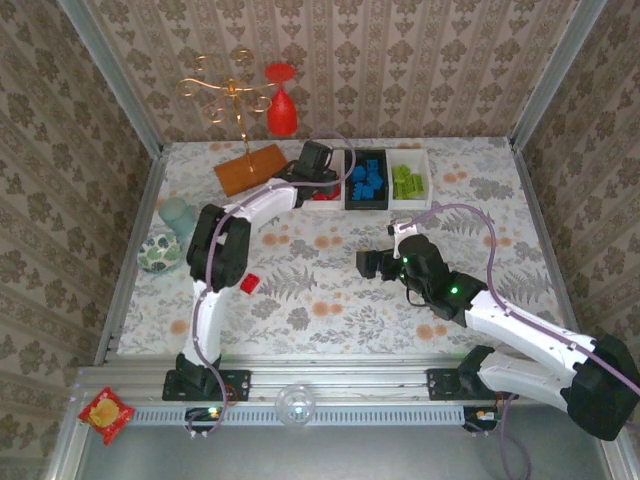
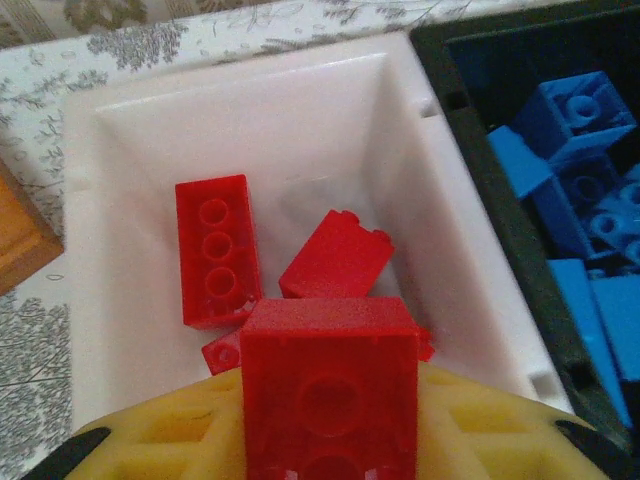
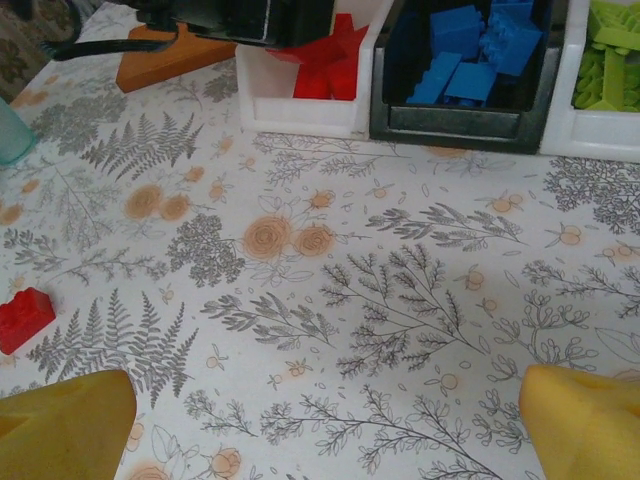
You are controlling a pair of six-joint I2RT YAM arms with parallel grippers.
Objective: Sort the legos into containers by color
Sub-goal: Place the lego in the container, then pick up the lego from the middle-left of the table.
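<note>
Left gripper (image 2: 330, 445): clamped on small red plastic brick (image 2: 330, 370); white rectangular tray (image 2: 300, 130) below.
Right gripper (image 3: 330, 420): spread wide over floral table (image 3: 350, 260).

Left arm at the trays.
My left gripper (image 1: 318, 160) hangs over the left white plastic tray (image 1: 328, 205); blue plastic bricks (image 1: 367, 182) fill the black tray (image 1: 366, 207), lime bricks (image 1: 407, 182) the right white tray (image 1: 411, 205); one red brick (image 1: 250, 283) lies loose.
</note>
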